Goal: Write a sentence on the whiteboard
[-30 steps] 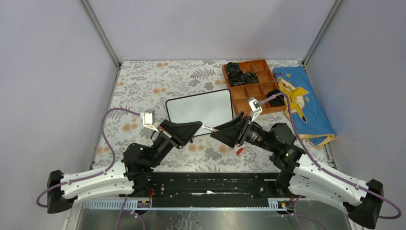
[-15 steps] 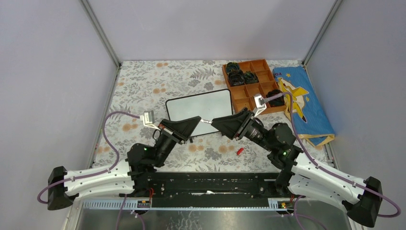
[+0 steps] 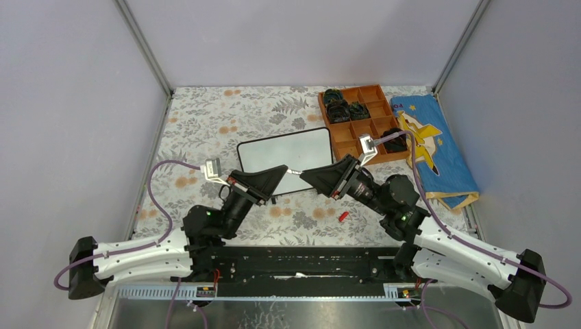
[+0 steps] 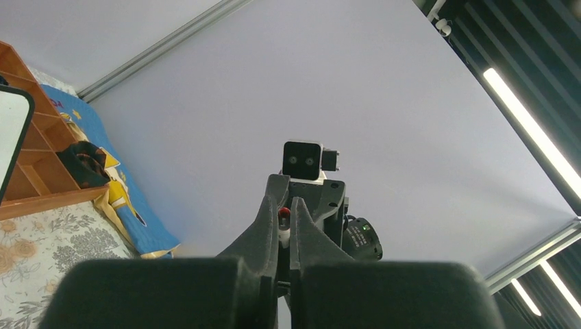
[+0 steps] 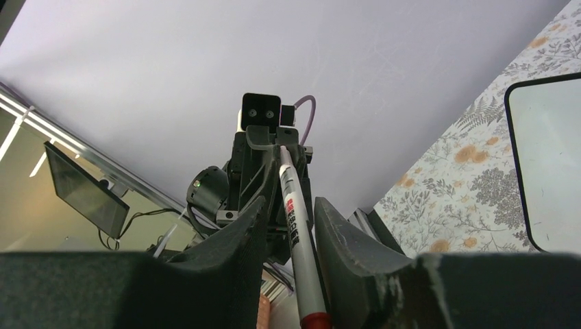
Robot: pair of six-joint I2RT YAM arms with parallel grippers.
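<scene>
The whiteboard lies mid-table, its white face blank; no sentence shows on it. Over its near edge the two grippers meet tip to tip. My left gripper is shut on a grey-white marker, whose red end peeks between the closed fingers. The marker's barrel runs on between the fingers of my right gripper, which stand open with a narrow gap on each side of it. In the right wrist view the board is at the right edge.
A small red cap lies on the floral cloth near the right arm. A brown compartment tray with dark items stands at the back right, beside a blue cloth. Grey walls enclose the table.
Both grippers shifted slightly toward the board's near edge, the marker between them. The right gripper slid further over the marker and its jaws narrowed around it.
</scene>
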